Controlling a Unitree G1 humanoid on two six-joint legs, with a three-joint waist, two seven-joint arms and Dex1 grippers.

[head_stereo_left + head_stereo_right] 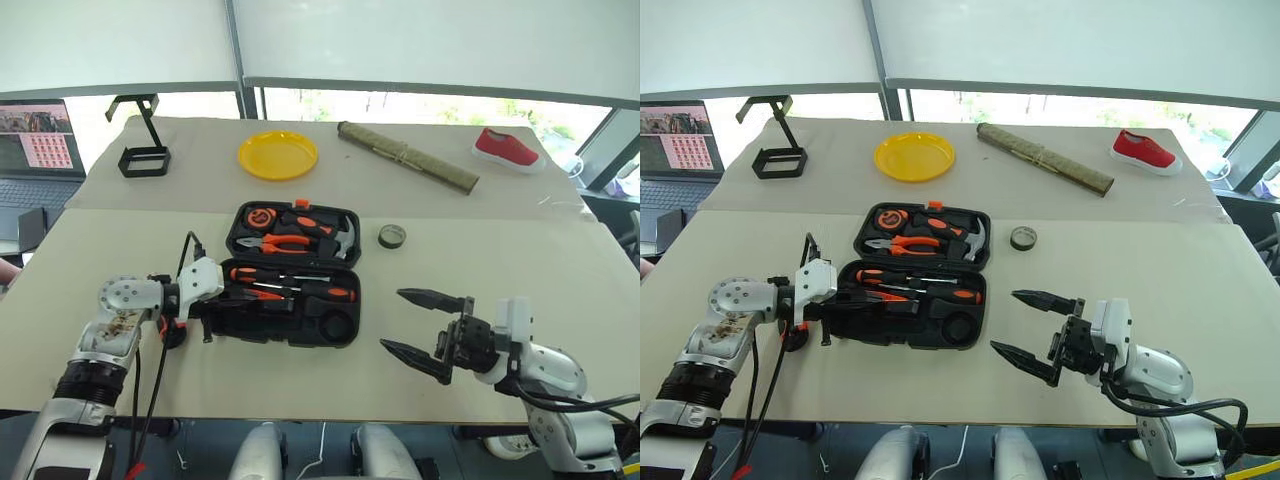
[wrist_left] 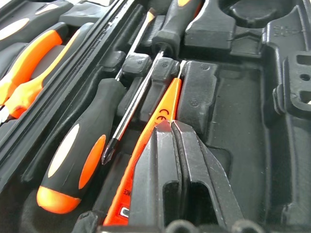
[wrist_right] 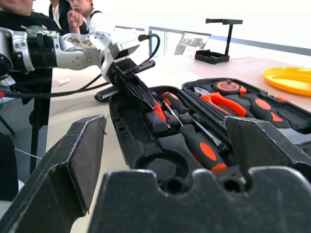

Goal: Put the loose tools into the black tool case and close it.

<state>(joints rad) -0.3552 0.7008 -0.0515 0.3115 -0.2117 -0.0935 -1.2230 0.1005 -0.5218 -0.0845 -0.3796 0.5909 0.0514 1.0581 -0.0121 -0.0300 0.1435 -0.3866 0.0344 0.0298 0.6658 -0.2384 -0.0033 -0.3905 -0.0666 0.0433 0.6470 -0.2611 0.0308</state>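
Nearest, the right gripper (image 1: 415,323) hovers above the beige table (image 1: 520,260) just right of the case, its two black fingers spread wide and empty. The left gripper (image 3: 142,97), fingers pressed together, dips into the left end of the open black plastic tool case (image 1: 292,275), its tips against the small orange tester screwdriver (image 2: 154,141). Two orange-and-black-handled screwdrivers (image 1: 290,280) lie in the case's moulded slots. Farther right, a small dark tape roll (image 1: 391,236) sits on the table beside the case.
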